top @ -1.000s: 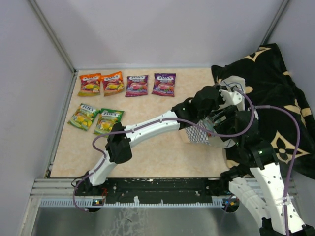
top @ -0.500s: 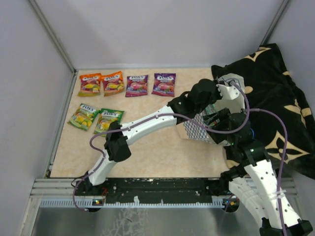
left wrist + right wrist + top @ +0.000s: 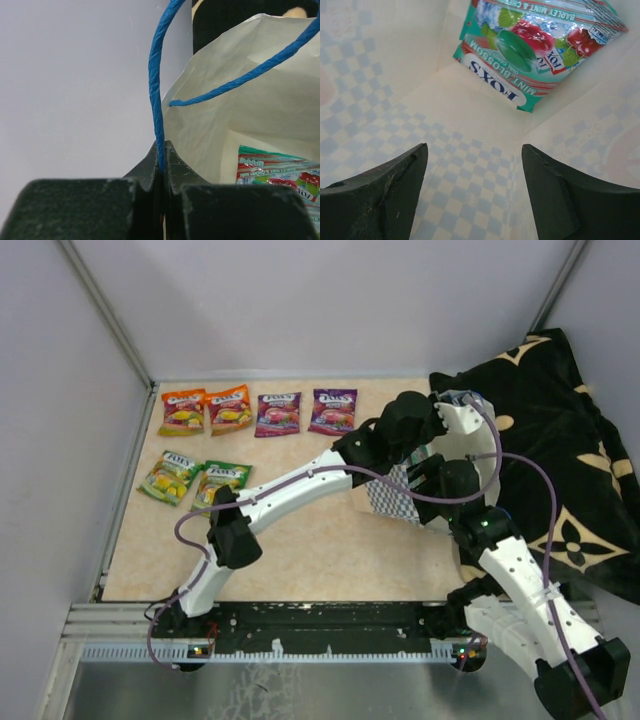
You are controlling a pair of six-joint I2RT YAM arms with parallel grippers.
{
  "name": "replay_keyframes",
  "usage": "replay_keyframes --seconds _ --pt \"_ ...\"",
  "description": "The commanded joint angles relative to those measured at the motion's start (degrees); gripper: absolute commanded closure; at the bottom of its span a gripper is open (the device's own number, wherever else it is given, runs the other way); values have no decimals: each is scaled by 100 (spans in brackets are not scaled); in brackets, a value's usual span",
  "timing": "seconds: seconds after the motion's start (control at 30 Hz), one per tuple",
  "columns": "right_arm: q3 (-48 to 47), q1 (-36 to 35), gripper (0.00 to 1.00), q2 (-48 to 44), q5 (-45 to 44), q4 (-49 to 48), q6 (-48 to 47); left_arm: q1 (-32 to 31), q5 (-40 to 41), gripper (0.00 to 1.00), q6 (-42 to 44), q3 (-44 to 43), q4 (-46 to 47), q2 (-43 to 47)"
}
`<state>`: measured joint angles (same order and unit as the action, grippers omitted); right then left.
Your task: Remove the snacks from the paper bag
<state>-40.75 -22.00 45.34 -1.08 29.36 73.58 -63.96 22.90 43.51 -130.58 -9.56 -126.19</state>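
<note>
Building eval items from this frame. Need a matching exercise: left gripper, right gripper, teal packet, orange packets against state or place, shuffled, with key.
1 left gripper
2 right gripper
3 teal packet
4 orange packets

A on the table, far left corner
B fingers apart
C lying inside the paper bag
D clamped on the blue cord handle

Pairs: 1-D, 2-B, 3-C, 4-A

Robot test cell, laboratory type. Plain grey panels (image 3: 330,300) and metal corner posts (image 3: 105,310) are enclosing a beige tabletop (image 3: 320,560); an aluminium rail (image 3: 100,630) at its near edge is carrying the cabled left arm (image 3: 300,490) and right arm (image 3: 520,575).
</note>
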Motion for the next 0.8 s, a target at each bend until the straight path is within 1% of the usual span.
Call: replay_keyframes --seconds 0.0,0.1,0.17,0.4,0.6,0.7,0.77 --pt "296 -25 23 242 -192 -896 328 -86 -59 100 36 109 357 677" --pt "512 94 19 580 42 -1565 532 -172 -52 100 27 279 412 794" --pt "506 206 16 869 140 -1816 562 -239 -35 100 34 389 461 851" --pt "293 445 10 1873 282 -2283 441 -379 -30 100 47 478 480 798" --pt "412 442 11 2681 532 -2864 502 -567 -22 100 54 430 527 690" --pt "436 421 14 2986 601 -3076 534 -615 2 100 55 427 526 648" --pt "437 399 19 3056 617 -3147 530 -616 28 100 61 432 524 621"
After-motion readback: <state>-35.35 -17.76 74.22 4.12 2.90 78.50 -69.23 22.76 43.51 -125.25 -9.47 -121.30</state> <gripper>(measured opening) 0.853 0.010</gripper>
